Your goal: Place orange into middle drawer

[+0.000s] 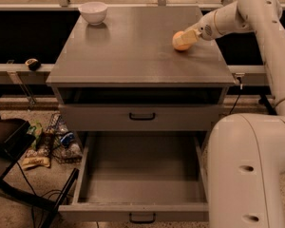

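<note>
honestly, the gripper meets the orange near the table's right edge; grip unclear, a nudge could roll it off.

We locate the cabinet in the centre of the frame. On its top, the bowl sits at the upper left corner and the orange sits toward the upper right, well apart from the bowl. The gripper is at the orange's right side, and the arm runs from it into the upper right corner of the frame. Below the top we find a recess, then a shut drawer front, then the middle drawer, pulled out toward the bottom edge. The robot base fills the lower right, just beside the drawer's right wall. Floor clutter lies at lower left, left of the drawer.
</note>
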